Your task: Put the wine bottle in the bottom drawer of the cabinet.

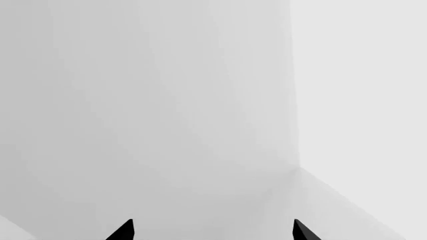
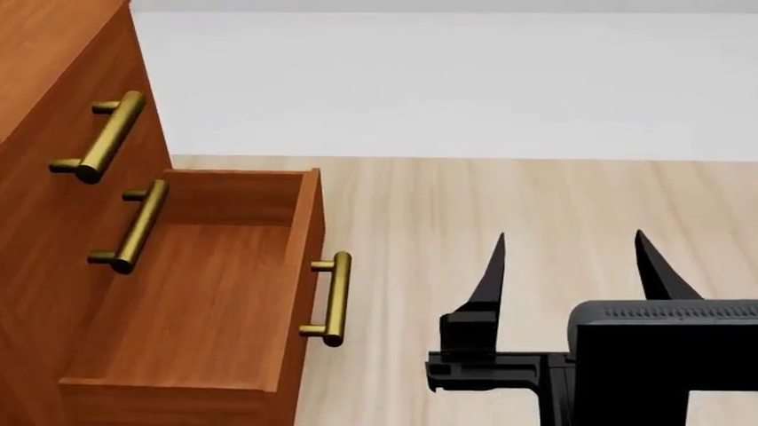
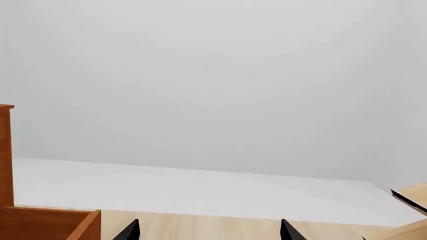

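Note:
The reddish-brown cabinet (image 2: 48, 80) stands at the left of the head view. Its bottom drawer (image 2: 201, 302) is pulled out and its smooth floor is bare; the brass handle (image 2: 335, 297) sits on its front. My right gripper (image 2: 570, 240) is open and empty, to the right of the drawer over the floor. In the right wrist view its tips (image 3: 209, 225) stand wide apart, with the drawer's corner (image 3: 47, 222) at one side. My left gripper (image 1: 213, 222) is open and empty and faces only white walls. The wine bottle is out of view.
Two upper drawer fronts with brass handles (image 2: 101, 138) are shut. The floor (image 2: 533, 204) is pale wood planks, with a white wall behind. A pale wood edge with a black strip (image 3: 413, 195) shows at the side of the right wrist view.

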### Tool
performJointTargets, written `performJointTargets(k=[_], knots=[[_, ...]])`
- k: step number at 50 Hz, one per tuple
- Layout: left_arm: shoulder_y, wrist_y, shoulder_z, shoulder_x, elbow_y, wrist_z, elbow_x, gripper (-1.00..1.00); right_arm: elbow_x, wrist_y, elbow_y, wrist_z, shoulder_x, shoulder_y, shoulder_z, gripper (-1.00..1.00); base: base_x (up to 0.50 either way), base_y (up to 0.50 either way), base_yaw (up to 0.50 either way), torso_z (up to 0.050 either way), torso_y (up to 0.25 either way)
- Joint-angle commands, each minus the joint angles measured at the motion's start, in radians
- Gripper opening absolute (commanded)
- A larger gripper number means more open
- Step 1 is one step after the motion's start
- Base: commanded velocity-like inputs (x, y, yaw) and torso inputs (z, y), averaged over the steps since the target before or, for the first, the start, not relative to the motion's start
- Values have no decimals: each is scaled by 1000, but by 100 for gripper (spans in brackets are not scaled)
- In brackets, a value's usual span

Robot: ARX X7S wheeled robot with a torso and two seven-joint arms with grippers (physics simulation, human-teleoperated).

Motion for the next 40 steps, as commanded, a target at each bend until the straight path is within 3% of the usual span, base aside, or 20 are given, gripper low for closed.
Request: performJointTargets(k=[1, 8, 18, 29, 40], knots=[[2, 3, 3, -1, 0, -1, 0, 100, 7, -2, -1, 4, 2, -1, 0, 100, 266, 12, 0, 0, 0], [4, 4, 4, 0, -5, 2, -1, 100, 51, 54, -46, 14, -9, 12, 52, 100, 261, 11, 0, 0, 0], [8, 5, 5, 0, -2, 4, -7, 100, 286, 346, -223, 30, -61, 113, 288, 100, 26, 1, 0, 0, 0], [10, 3, 5, -1, -2, 2, -16, 100, 922, 359, -222, 425, 101, 138, 543, 100, 0, 0, 0, 0, 0], [10, 1, 4, -3, -3, 0, -25, 100, 1072, 307, -218, 514, 189, 79, 691, 100, 0, 0, 0, 0, 0]])
